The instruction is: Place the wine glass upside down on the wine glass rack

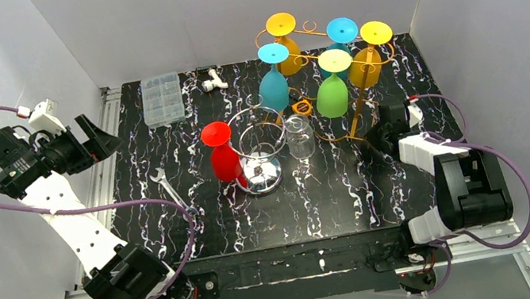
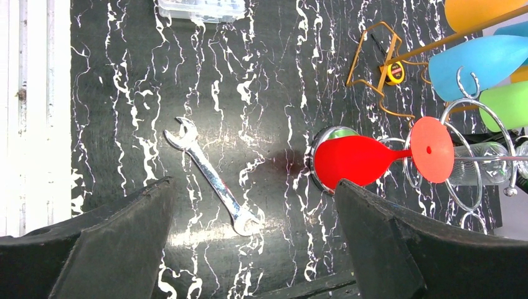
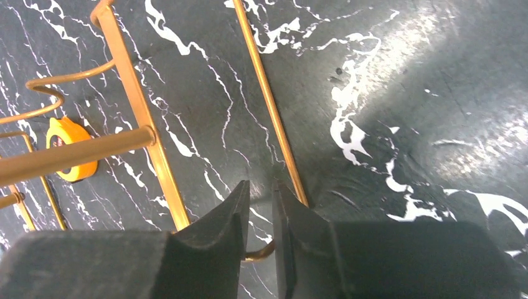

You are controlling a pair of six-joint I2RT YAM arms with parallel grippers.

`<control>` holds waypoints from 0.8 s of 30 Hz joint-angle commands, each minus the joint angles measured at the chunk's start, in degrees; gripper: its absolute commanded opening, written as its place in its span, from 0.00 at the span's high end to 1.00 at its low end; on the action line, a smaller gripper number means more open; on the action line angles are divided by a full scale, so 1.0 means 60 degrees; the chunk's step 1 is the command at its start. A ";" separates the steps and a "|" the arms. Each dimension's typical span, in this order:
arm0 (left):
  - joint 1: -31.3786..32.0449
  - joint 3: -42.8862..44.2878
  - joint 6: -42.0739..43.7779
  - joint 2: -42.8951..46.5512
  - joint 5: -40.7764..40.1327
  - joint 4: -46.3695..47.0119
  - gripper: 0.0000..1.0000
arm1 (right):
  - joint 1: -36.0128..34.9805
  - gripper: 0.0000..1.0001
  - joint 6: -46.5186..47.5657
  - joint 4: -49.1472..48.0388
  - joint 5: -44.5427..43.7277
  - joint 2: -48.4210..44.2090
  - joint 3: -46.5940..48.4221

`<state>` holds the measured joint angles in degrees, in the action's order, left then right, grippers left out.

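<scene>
We see the red wine glass (image 1: 225, 160) hanging upside down on the chrome rack (image 1: 262, 174) near the middle of the desk (image 1: 334, 203), its round foot uppermost and its bowl pointing down beside the rack's shiny base. A clear glass (image 1: 299, 137) sits just to the right of that rack, between it and the gold rack (image 1: 359, 114); we cannot tell whether it hangs from a ring or stands on the desk. The gold rack, toward the far right, carries five coloured glasses (image 1: 332, 95), all with their feet up (two yellow, two blue, one green).

The left tool (image 1: 101, 137) is raised at the far left edge of the desk with its fingers spread wide and nothing between them; its wrist camera looks down on a wrench (image 2: 212, 177) and, further off, the red glass.

The right tool (image 3: 261, 187) is low at the near right foot of the gold rack. Its fingers are drawn almost together, leaving only a thin slit, and a curled end of the rack's base wire shows in that slit. We cannot tell whether the fingers actually pinch it. A yellow tape measure (image 3: 71, 149) lies on the desk under the rack, and a clear plastic box (image 1: 162, 99) rests at the far left.
</scene>
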<state>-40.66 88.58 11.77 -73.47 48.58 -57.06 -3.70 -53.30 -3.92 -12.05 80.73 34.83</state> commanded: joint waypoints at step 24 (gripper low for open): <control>-0.0034 0.0075 0.0302 -0.0042 -0.0217 -0.0236 0.02 | -0.1614 0.99 0.0619 -0.1755 0.0518 0.3723 0.3294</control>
<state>-40.66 88.58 12.86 -73.82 46.87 -57.25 -12.14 -50.43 -10.09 -9.61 100.64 51.57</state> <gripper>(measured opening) 0.983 0.028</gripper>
